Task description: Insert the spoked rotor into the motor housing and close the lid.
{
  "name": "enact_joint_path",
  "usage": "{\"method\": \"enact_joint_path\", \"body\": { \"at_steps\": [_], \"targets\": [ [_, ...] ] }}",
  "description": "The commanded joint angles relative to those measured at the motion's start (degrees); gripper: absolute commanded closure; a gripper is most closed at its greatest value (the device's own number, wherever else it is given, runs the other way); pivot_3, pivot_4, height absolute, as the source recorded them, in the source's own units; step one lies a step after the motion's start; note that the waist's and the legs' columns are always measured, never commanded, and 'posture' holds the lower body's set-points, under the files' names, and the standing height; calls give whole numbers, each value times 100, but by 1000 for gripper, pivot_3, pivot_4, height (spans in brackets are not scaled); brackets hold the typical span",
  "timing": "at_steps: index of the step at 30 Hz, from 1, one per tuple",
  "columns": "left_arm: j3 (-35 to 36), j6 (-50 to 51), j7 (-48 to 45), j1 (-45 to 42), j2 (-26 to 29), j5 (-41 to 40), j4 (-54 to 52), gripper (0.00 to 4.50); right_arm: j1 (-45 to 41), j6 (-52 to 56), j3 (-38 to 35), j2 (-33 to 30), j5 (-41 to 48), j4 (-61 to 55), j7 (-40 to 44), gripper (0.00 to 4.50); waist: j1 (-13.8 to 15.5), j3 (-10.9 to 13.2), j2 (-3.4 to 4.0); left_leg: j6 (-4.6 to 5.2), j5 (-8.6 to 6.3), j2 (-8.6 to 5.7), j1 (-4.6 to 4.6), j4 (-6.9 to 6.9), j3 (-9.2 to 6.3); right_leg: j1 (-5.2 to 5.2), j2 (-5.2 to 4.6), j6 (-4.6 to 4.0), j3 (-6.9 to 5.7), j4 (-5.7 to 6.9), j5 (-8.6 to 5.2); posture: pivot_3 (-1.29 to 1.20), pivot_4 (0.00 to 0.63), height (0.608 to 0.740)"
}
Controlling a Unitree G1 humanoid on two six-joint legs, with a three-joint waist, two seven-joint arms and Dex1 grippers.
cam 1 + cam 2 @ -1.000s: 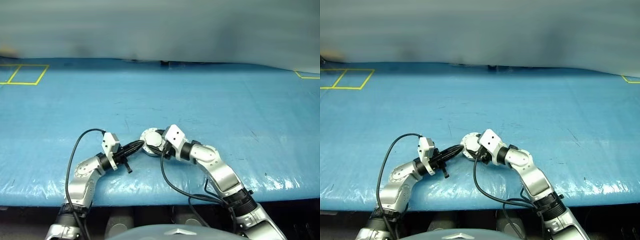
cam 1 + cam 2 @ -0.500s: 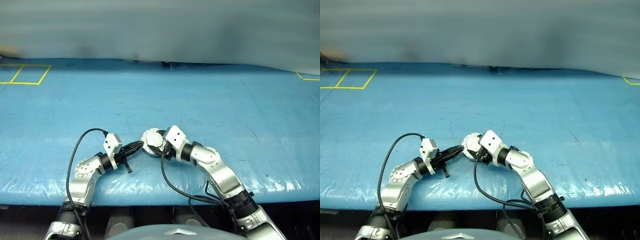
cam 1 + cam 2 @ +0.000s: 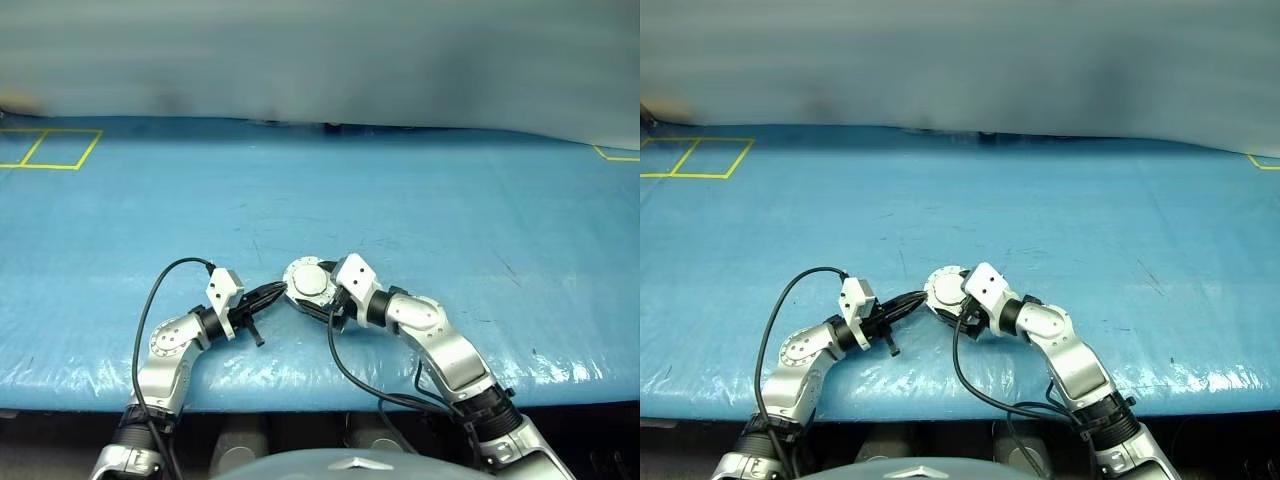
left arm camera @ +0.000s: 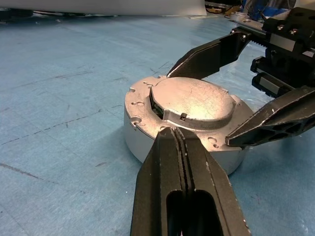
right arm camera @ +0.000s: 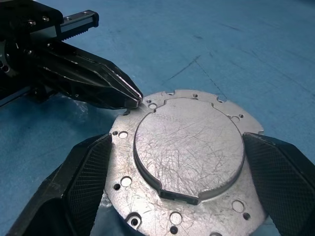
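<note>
A wide flat surface covered in wrinkled blue plastic sheeting (image 3: 420,210) marked with thin dark scuffs and scratches. Yellow tape lines forming rectangular outlines (image 3: 45,150) lie at its far left corner, and another short yellow tape corner (image 3: 612,152) sits at its far right edge.

Silver jointed arms, white wrist blocks, black looping cables, black fingers

No readable text or markings

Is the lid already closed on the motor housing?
Yes, the lid lies flat on top of the motor housing, its raised circle facing up.
</note>
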Motion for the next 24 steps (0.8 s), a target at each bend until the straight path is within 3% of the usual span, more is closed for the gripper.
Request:
{"method": "enact_joint_path", "body": {
  "at_steps": [1, 9, 16, 24],
  "targets": [
    [-223, 86, -27, 13, -53, 141, 115, 4500, 212, 197, -198, 115, 417, -215, 112, 35, 14, 1, -1, 0, 0, -1, -1, -1, 0, 0, -1, 1, -1, -3, 0, 0, 150, 740],
    [-288, 119, -52, 63, -45, 159, 116, 4500, 424, 1023, -1314, 627, 2111, -1058, -10, 35, 21, 5, 6, 1, 0, -1, -54, -18, -3, -48, -2, 6, -4, -21, 2, 0, 150, 740],
    [-331, 114, -21, 150, -80, 146, 73, 4500, 514, 2278, -2161, 727, 2842, -800, -818, 35, 65, 5, 6, 2, -1, -3, -75, -20, -3, -58, -5, 12, -5, -39, 7, 0, 150, 740],
    [-303, 102, -14, 161, -53, 143, 76, 4500, 671, 3354, -2913, 1012, 4118, -448, -952, 35, 82, 5, 9, 3, -2, -3, -77, -20, -1, -56, -5, 17, -4, -47, 11, 0, 150, 740]
  ]
}}
